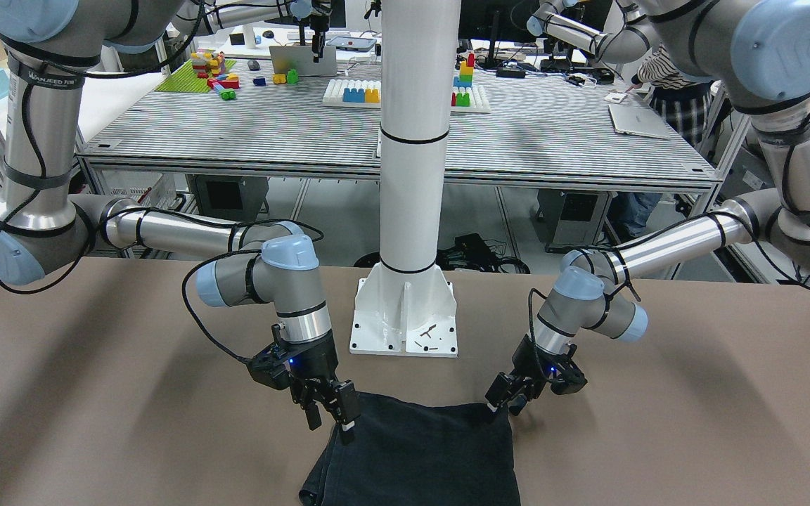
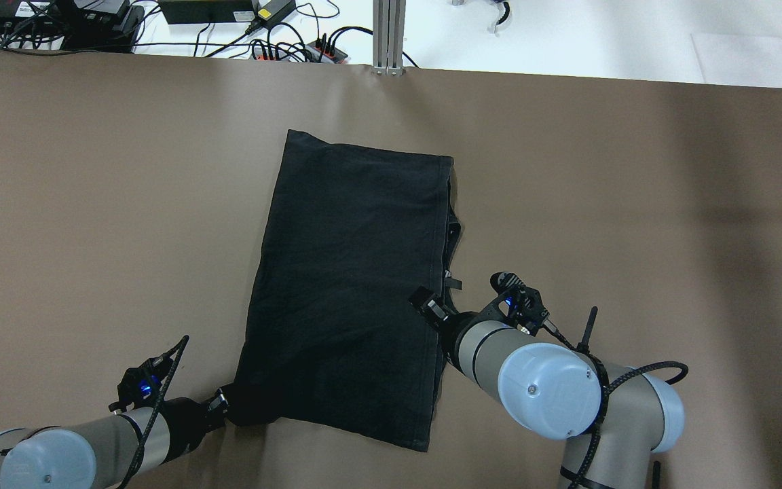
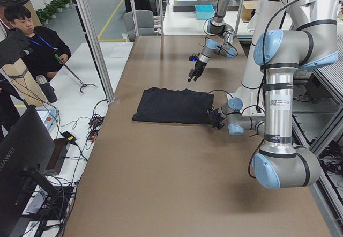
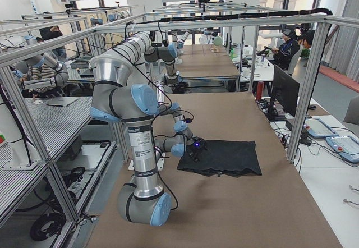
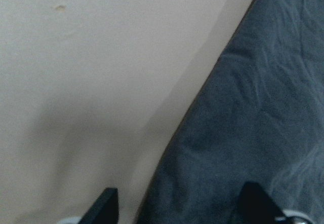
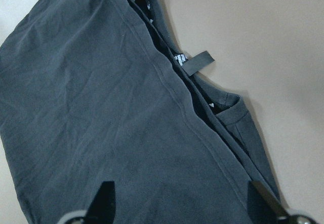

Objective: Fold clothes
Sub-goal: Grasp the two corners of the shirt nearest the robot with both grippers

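The black cloth (image 2: 350, 285) lies flat on the brown table, folded into a long rectangle, and also shows in the front view (image 1: 419, 457). My left gripper (image 2: 221, 407) is open and low at the cloth's near left corner. In the left wrist view the cloth's edge (image 5: 253, 107) runs between the spread fingertips (image 5: 106, 203). My right gripper (image 2: 428, 305) is open over the cloth's right edge. The right wrist view shows layered hems and a neck label (image 6: 198, 62) ahead of its fingertips (image 6: 104, 198).
The white pillar's base plate (image 1: 405, 316) stands on the table just behind the cloth. Cables and power strips (image 2: 282, 41) lie past the table's far edge. A seated person (image 3: 32, 38) is beside the table in the exterior left view.
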Motion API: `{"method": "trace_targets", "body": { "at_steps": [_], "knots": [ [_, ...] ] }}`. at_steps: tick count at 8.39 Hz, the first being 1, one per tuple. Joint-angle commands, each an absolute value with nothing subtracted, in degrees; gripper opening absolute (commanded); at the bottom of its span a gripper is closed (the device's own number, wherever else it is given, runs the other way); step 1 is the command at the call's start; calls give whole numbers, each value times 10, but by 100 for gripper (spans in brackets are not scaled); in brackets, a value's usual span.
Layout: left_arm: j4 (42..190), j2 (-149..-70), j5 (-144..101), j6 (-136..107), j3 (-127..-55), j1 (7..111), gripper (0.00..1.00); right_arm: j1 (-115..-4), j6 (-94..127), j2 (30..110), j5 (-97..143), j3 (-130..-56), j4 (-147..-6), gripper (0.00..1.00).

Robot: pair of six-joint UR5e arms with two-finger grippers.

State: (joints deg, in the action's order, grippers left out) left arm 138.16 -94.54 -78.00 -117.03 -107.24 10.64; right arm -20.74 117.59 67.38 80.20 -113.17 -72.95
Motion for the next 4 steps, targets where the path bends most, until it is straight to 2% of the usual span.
{"method": "trace_targets", "body": {
  "at_steps": [1,2,3,4],
  "knots": [
    [1381,-966,-779,-1173,-1072,106,62,-207,1173,674,800,-1129,-729,93],
    [1381,-973,-780,-1173,-1072,106,39,-207,1173,674,800,-1128,-730,92],
    [1381,-972,-779,-1173,-1073,106,7,-207,1172,674,800,-1126,-730,92],
    [1381,-970,-779,-1173,-1076,107,0,-207,1172,675,800,-1123,-730,92]
  ]
}}
